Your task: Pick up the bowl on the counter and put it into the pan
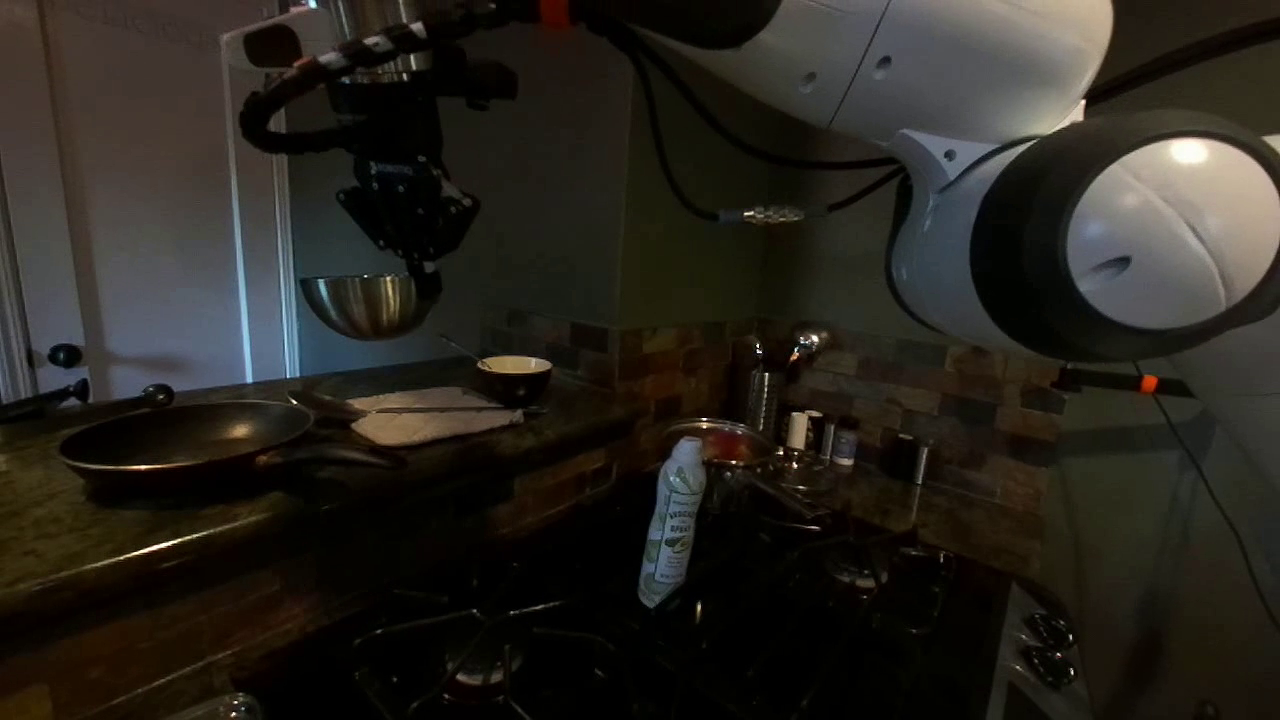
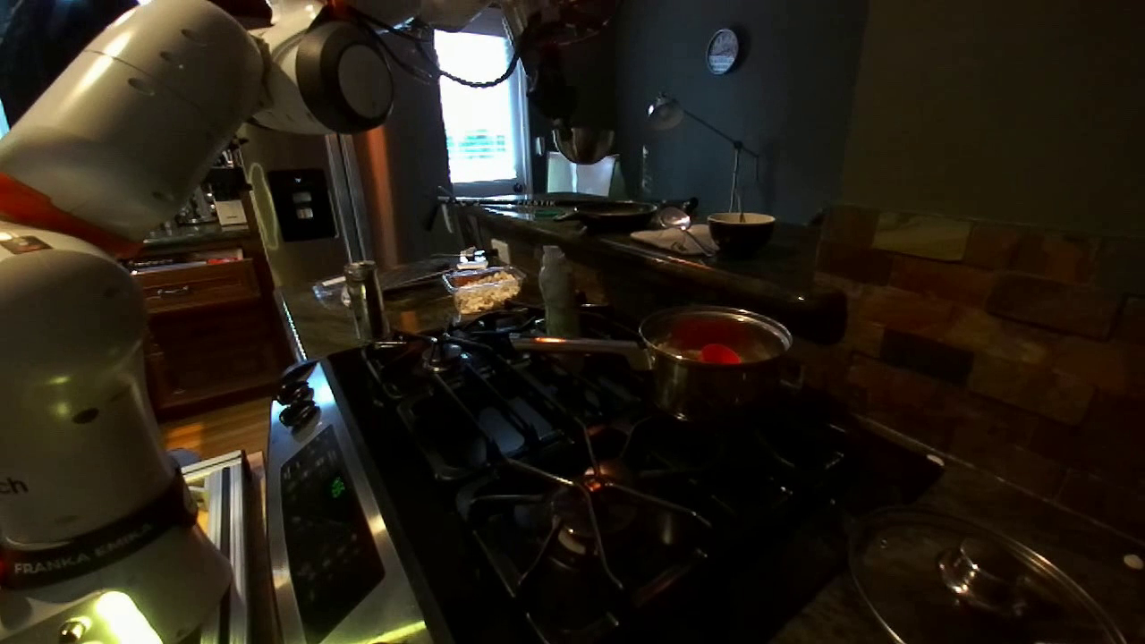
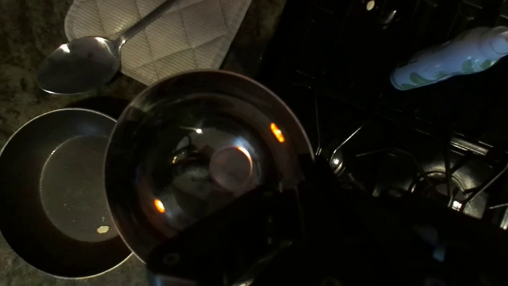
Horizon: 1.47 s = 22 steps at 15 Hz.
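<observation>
Worktop [image 1: 130, 530] bears pan [image 1: 200, 435]; bowl [image 1: 362, 306] aloft

The dark pan rests on the worktop. Higher, clear of both, the steel bowl hangs upright in the air, 1 side of its rim pinched between the jaws.

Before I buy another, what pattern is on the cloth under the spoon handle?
The cloth has fine stripes and crisscross quilting, showing best in the wrist view.

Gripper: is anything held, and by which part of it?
The gripper holds the shiny steel bowl by one side of its rim, raised above the counter.
</observation>
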Tool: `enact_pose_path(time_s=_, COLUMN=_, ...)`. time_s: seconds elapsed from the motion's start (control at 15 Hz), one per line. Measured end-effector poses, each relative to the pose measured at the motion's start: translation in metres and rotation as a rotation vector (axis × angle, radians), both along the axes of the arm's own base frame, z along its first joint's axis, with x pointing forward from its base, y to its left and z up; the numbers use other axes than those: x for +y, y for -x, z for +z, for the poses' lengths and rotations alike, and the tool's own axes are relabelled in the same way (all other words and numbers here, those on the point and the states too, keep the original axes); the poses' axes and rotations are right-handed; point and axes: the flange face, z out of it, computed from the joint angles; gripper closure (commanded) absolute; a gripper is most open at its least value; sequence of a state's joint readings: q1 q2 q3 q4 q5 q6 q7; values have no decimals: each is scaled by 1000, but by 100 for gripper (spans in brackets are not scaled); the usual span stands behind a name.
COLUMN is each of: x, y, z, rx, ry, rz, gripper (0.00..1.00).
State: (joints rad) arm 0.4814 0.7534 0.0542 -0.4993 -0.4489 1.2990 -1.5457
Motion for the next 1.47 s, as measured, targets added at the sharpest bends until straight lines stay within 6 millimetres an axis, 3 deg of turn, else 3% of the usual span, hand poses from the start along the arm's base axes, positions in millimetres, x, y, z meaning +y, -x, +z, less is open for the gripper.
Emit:
enact_pose_path(time_s=0.33, x=11, y=-3, z=-3, rx=-39, ry=18, rz=18, gripper=97)
enact_pose_path(time_s=1.07, x=9, y=-7, z=0, rx=-71, ry=19, rz=17, gripper=99)
enact_pose_path(time_s=1.47, x=23, y=-8, z=6, rx=-140, ry=21, rz=58, gripper=97)
